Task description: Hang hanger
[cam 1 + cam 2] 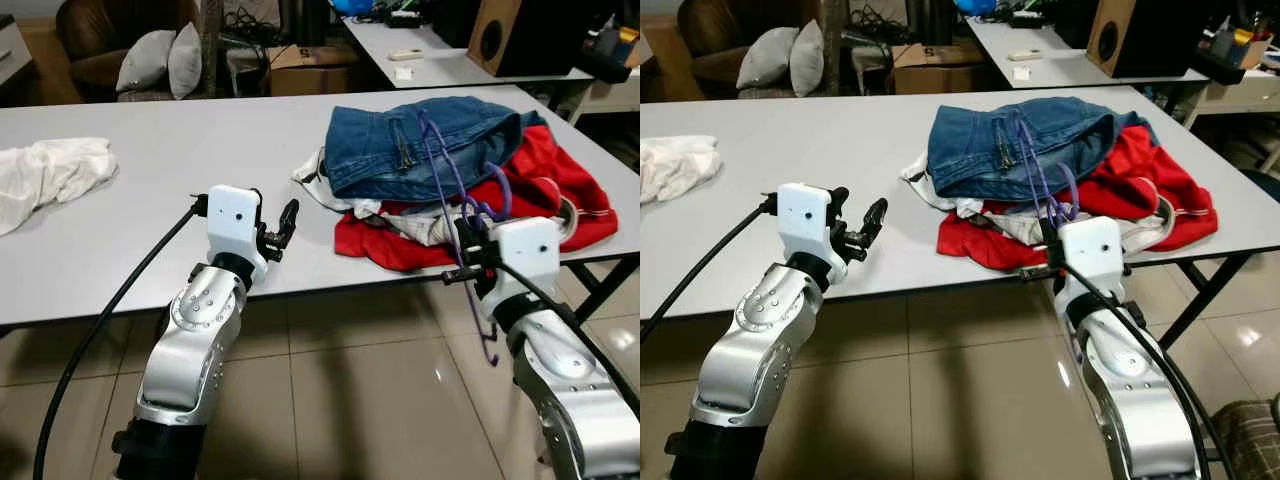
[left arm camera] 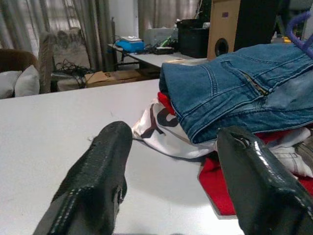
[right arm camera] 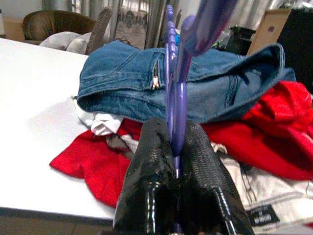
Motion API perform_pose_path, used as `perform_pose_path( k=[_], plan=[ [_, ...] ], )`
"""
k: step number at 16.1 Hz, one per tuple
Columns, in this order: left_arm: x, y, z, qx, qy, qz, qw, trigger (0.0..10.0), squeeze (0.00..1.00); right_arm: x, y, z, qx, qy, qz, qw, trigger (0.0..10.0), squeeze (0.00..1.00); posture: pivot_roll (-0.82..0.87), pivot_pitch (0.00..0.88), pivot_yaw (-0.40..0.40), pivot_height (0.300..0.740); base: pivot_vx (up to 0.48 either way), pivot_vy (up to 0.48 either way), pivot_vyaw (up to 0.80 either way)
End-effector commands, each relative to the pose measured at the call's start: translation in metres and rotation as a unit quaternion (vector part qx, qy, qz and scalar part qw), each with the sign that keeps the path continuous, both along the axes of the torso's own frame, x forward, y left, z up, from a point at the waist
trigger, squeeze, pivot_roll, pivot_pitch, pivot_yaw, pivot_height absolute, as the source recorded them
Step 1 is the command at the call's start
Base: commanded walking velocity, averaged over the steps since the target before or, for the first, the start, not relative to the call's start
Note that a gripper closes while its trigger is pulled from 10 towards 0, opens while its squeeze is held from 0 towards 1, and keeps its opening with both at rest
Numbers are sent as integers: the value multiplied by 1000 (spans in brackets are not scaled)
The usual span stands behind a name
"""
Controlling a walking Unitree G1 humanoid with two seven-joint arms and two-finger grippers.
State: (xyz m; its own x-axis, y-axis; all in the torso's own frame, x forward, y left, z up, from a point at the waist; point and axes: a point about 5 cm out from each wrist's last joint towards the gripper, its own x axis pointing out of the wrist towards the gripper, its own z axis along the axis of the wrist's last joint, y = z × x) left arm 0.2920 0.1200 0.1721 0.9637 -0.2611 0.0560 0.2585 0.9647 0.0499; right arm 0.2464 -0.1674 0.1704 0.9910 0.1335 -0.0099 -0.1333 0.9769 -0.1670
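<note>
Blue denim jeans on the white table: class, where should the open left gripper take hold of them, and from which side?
Probably at the thick folded hem of the blue denim jeans, from the robot's left. That edge faces the open left gripper and overhangs the red garment, giving a graspable lip. The right gripper is shut on the purple plastic hanger.

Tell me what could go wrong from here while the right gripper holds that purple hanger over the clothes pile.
1. The right gripper pinches only a thin bar of the purple hanger, so it could twist or slip.
2. The hanger leans over the jeans and red garment; lifting may snag and drag them toward the table edge.
3. The left gripper is open near that edge and could bump it if the robot moves.
</note>
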Motion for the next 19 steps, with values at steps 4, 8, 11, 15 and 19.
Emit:
perform_pose_path(
  k=[4,8,11,15,19],
  plan=[
    [3,3,2,-13,-8,2,1000,10000,1000,1,-2,7,-2,-14,8,1000,10000,0,-64,12,-2,740,0,0,-800],
    [14,0,8,-23,-21,8,999,10000,1000,6,0,21,-28,-50,44,997,10000,0,-76,7,4,740,292,0,0],
    [16,-4,10,-33,-26,-1,999,10000,1000,6,-1,27,-21,-58,49,997,10000,0,-88,5,6,740,321,0,-533],
    [17,-7,8,-36,-28,-7,999,10000,1000,5,0,32,-28,-76,60,995,10000,0,-93,8,10,740,363,0,-709],
    [21,2,9,-16,-40,30,999,10000,1000,1,3,38,-26,-89,109,990,10000,0,-97,17,9,740,271,0,0]
  ],
)
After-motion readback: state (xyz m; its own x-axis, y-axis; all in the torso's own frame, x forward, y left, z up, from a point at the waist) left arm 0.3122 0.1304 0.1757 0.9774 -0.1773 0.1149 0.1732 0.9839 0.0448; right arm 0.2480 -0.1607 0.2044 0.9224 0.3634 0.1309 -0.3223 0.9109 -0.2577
